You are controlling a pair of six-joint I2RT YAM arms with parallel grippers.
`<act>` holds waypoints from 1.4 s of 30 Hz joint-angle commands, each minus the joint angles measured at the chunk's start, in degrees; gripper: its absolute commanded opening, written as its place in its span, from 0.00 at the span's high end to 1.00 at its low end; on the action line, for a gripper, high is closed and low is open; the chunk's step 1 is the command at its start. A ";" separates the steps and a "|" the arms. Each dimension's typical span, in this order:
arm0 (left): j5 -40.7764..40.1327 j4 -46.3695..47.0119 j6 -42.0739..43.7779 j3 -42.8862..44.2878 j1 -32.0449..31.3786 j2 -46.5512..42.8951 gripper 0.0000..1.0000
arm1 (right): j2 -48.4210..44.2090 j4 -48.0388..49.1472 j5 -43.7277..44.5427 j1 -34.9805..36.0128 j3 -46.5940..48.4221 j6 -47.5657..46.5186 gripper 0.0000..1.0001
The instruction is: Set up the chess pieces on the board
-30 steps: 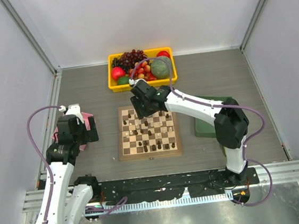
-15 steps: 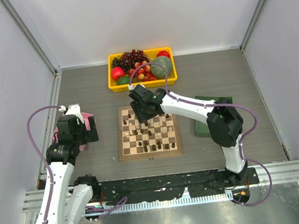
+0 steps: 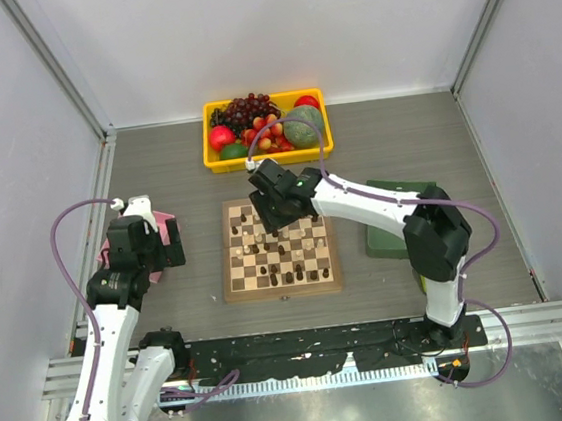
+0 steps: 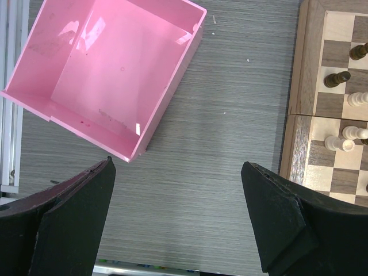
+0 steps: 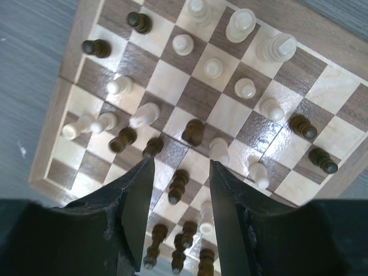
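While right gripper [image 5: 181, 167] hovers half-open and empty over the board [image 3: 280, 292] near its far edge, left gripper [image 4: 177, 167] sits wide open, empty.

No lettering, number, label or brand is legible on the board [image 3: 283, 292], the chess pieces [image 5: 194, 131] or the pink tray [image 4: 115, 75].

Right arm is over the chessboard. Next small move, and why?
Probably lower the right gripper around the dark brown wooden chess piece seen between its open jaws, then close: nothing is held, and the checkered wooden board looks jumbled.
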 commanded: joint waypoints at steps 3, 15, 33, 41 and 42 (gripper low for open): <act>-0.41 0.87 0.74 2.09 0.25 -0.01 0.01 | -6.95 1.18 -0.13 1.69 -2.05 0.17 0.50; -0.24 0.87 0.74 2.27 0.25 0.34 0.01 | -2.91 -0.93 -0.75 2.21 -2.93 1.23 0.54; -0.06 0.88 0.74 2.18 0.25 0.43 0.01 | -0.10 -2.42 -2.06 2.57 -2.84 0.00 0.58; -0.06 0.87 0.74 2.18 0.16 0.34 0.01 | 0.96 -2.60 -2.94 2.83 -2.66 -0.18 0.60; -0.15 0.87 0.74 2.18 0.25 0.43 0.01 | 0.96 -2.51 -2.68 2.92 -2.66 -0.09 0.60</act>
